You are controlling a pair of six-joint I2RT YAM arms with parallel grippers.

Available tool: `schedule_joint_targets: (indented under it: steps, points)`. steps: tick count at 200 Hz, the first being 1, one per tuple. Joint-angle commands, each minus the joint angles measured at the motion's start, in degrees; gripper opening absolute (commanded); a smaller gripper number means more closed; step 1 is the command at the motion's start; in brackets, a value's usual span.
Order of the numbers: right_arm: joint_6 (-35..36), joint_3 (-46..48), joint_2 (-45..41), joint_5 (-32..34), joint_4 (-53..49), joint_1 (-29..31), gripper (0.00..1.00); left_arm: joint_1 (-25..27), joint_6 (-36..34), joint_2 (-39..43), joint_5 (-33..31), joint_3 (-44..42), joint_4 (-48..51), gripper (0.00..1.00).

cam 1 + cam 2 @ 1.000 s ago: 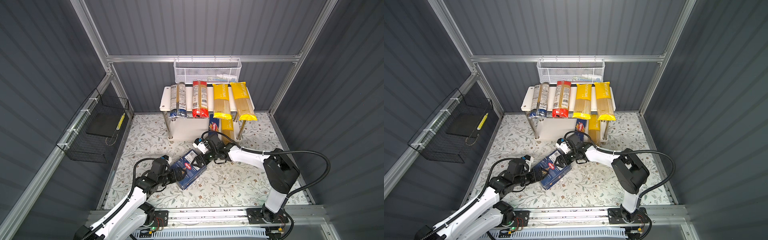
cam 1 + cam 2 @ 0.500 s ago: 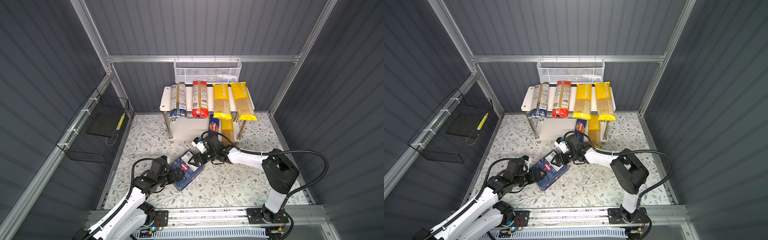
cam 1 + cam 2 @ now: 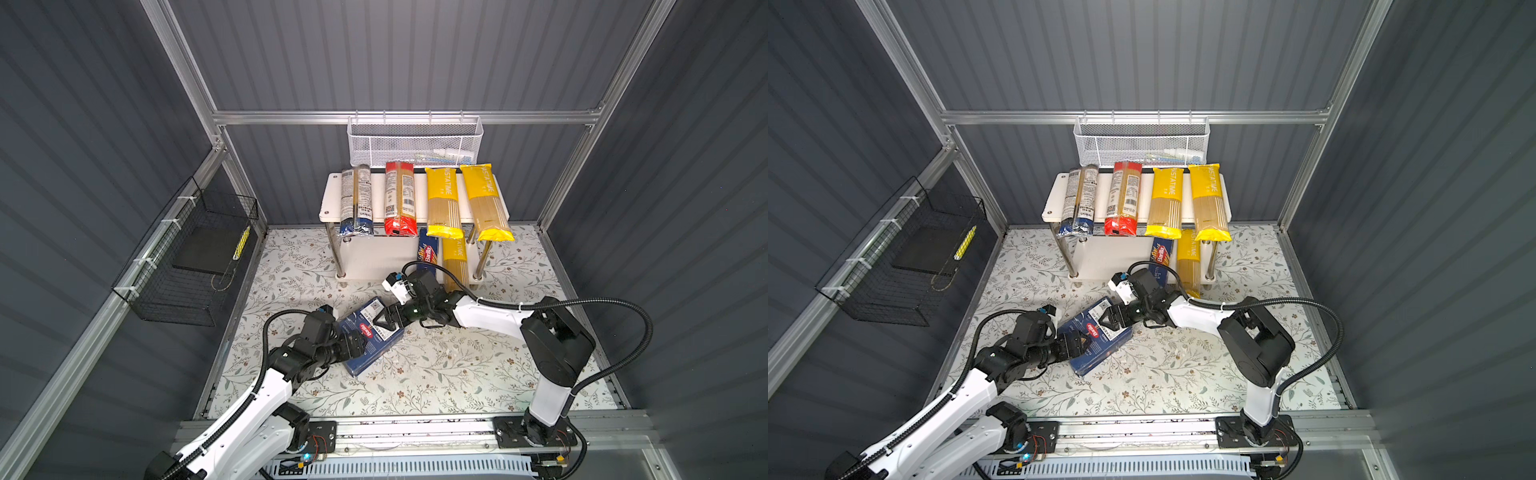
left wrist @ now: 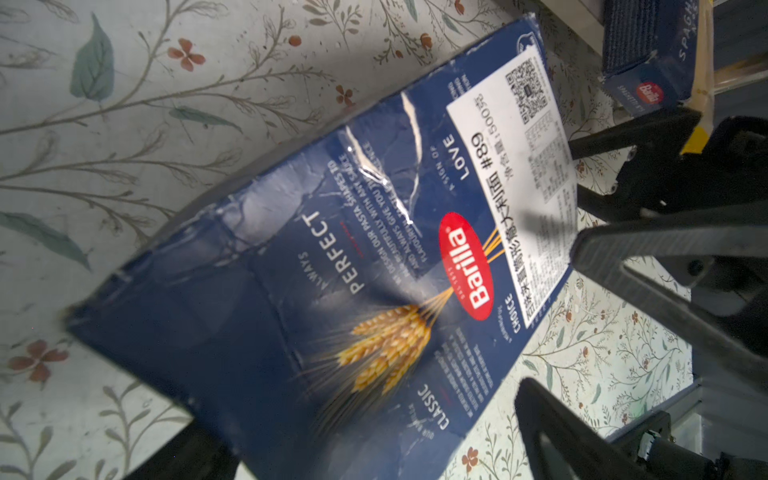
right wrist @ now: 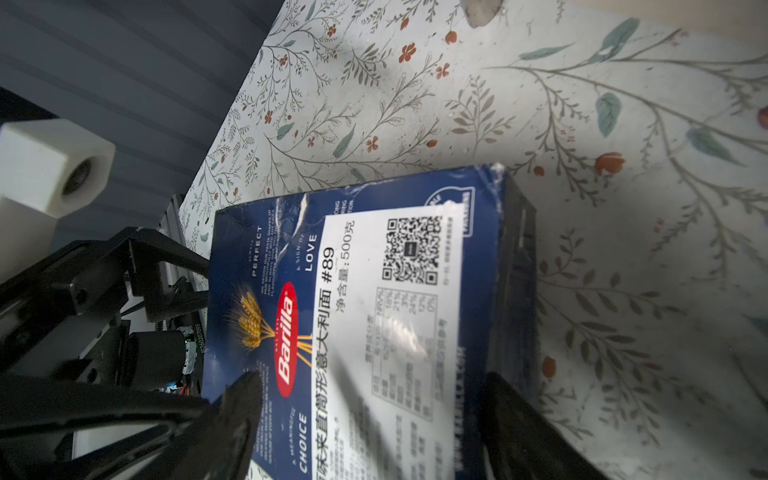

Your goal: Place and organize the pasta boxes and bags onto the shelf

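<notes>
We note bags (image 3: pixel 443 203), slim box (image 3: pixel 428 254) on shelf (image 3: pixel 331 198). Outstanding: wide box (image 3: pixel 376 354) before shelf; left gripper (image 3: pixel 360 341) jaws apart, right gripper (image 3: pixel 385 322) part shut at it.

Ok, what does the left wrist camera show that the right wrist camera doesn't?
Left wrist only: the end of the slim box, past the wide box. Right wrist only: the grey wall and a white block with a round hole. Both: the wide box, its white label, the floral mat, and the left gripper and right gripper at the box.
</notes>
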State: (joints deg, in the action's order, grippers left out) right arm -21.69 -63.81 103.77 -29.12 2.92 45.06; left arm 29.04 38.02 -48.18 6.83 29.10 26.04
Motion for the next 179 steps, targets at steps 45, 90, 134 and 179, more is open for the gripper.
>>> schedule_joint_targets:
  steps: [45,90,134,179]
  points:
    - [-0.3,-4.94,-0.67,-8.28,5.96,3.02,0.82,0.4,-3.98,-1.41,3.93,6.38,-13.43,0.99]
    - [0.29,-5.11,-1.53,-7.64,5.66,3.02,0.82,0.4,-5.43,-3.38,3.57,7.73,-15.01,0.99]
    - [0.78,-5.83,-1.72,-7.38,5.16,3.02,0.82,0.4,-7.99,-6.12,2.99,11.94,-16.57,0.99]
    - [0.3,-3.68,-3.89,-5.25,8.97,3.02,0.83,0.41,-9.84,-9.49,2.4,15.14,-17.99,0.99]
